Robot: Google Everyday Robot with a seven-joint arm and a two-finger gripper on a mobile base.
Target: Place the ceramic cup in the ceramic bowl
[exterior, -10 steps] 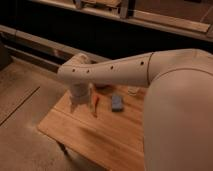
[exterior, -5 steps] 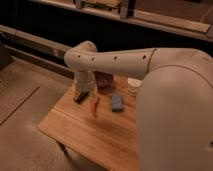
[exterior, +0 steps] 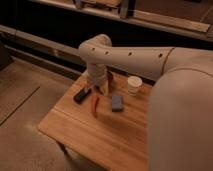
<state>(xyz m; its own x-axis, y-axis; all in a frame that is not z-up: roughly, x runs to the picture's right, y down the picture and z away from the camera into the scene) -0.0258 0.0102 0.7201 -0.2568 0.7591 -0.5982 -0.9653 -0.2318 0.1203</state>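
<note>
The ceramic cup (exterior: 134, 85), small and cream-white, stands upright near the far edge of the wooden table (exterior: 115, 135). My gripper (exterior: 98, 88) hangs down from the white arm (exterior: 145, 57) over the far-left part of the table, left of the cup and apart from it. A dark reddish sliver (exterior: 110, 79) shows just right of the wrist; it may be the ceramic bowl, which is mostly hidden behind the gripper.
A black rectangular block (exterior: 81, 95) lies left of the gripper. A flat blue block (exterior: 117, 103) lies in front of the cup. A thin orange-red object (exterior: 95, 105) lies between them. The arm's large white body (exterior: 182, 120) covers the table's right side.
The arm has swung toward the far side of the table and the gripper went with it. The cup, partly hidden a second ago, now shows to its right.
</note>
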